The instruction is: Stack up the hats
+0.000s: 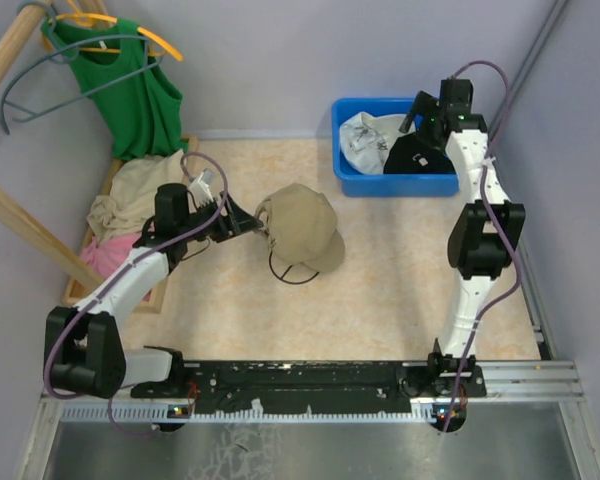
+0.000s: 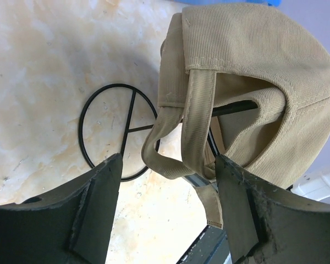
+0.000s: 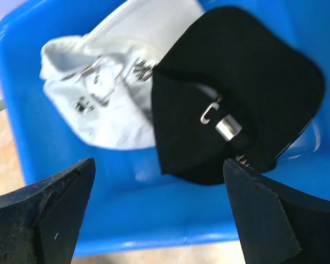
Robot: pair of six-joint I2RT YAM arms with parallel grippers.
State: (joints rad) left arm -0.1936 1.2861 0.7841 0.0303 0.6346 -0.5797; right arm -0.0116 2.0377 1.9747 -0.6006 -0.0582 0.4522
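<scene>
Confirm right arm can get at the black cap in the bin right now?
Probably yes: the right gripper hangs open above the blue bin, and the black cap lies uncovered beside the white cap.

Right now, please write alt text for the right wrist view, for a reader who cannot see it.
A black cap with a silver strap buckle lies beside a crumpled white cap inside a blue bin, their edges touching. The right tool hangs above them, its two dark fingers wide open at the bottom of the picture.
</scene>
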